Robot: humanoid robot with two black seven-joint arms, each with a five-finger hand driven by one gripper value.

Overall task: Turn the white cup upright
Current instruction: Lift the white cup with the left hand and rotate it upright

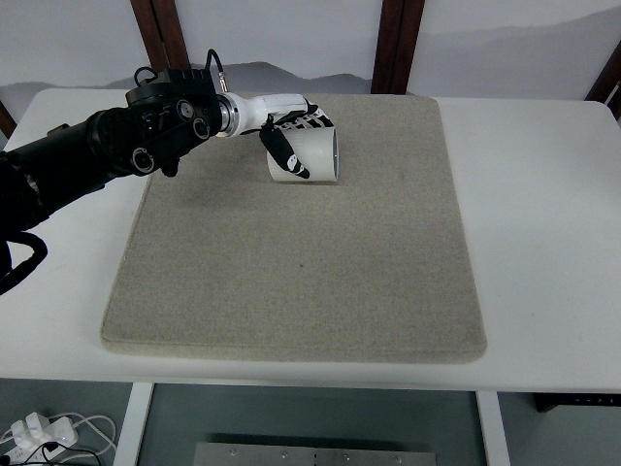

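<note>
Your left hand point(291, 131) reaches in from the left edge on a black arm point(97, 150) that crosses the white table point(543, 223) and ends over the far middle part of the grey felt mat point(301, 252). You can see the hand's white palm at the far left side of the white cup point(312, 155), with its black-tipped fingers point(283, 150) curled down over the cup's near side and the others draped across its top, so the hand is wrapped around the cup and gripping it. The cup lies near the mat's far edge, about on the mat's middle line, and it looks tipped on its side with the rim facing right, though from this steep angle you cannot be fully sure how much it leans or whether its lower edge rests on the mat. Behind the table you have a pale wall with dark wooden posts point(160, 34). At the bottom left, below the table's near edge, a white power strip with cable point(39, 432) lies on the floor. A dark cable point(24, 262) loops off the arm near the left edge of the picture.
</note>
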